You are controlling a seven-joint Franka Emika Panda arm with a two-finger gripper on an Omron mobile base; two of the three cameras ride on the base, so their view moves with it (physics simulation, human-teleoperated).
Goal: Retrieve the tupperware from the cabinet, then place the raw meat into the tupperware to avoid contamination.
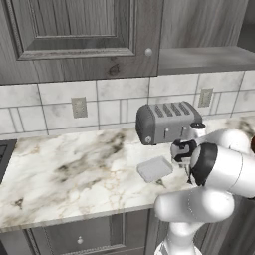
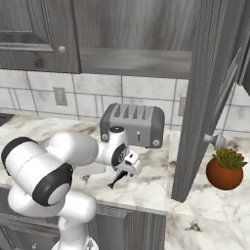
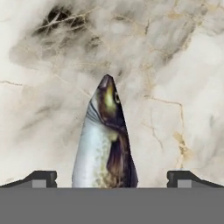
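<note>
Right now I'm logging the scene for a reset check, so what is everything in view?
tupperware: one, whitish, on the counter in front of the toaster.
raw meat: one fish, dark and silver, on the counter between the open gripper's fingertips.
toaster: one, grey, by the tiled wall.
cabinet: grey wood-grain, above the counter, right door open.
potted plant: one, green in a reddish pot, right of the open door.
counter: one, marbled.
gripper: one, dark fingertips, open.
</note>
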